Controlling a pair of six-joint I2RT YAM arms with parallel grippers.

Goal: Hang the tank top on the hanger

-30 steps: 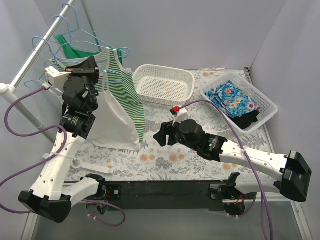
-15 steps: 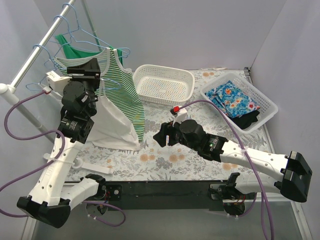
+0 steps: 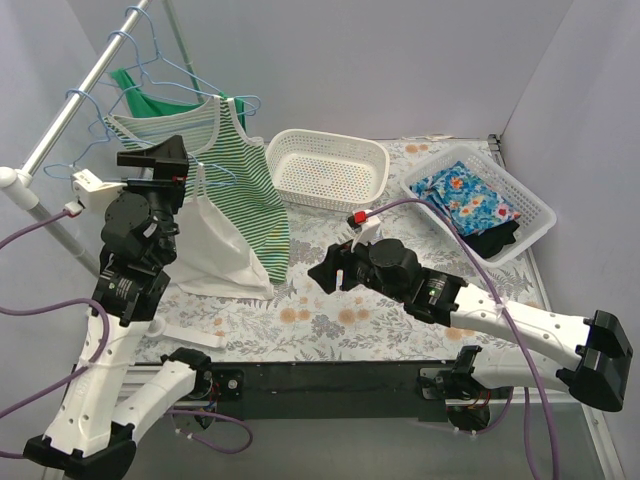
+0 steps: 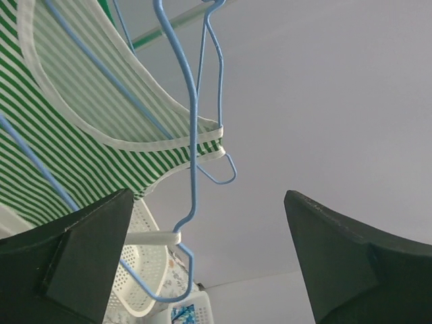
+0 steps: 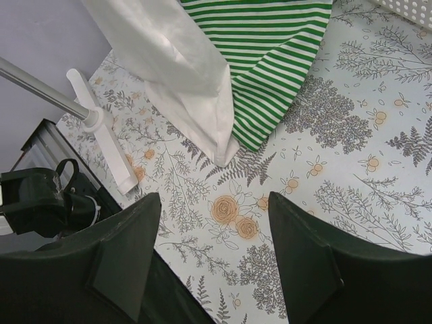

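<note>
My left arm and right arm wear white shells with black joint housings — a purple cable trails behind each claw. The fingers are matte black, blunt wedges. Just behind the right claw sits a red-tipped plug.

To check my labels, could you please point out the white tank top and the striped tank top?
white tank top (image 3: 225, 255): top external view, its hanging body.
striped tank top (image 3: 255, 195): top external view, its striped front.

Readable text, brands, numbers: none in any view.
tank top: plain white, no print.
bench: floral pattern only, no lettering.
</note>
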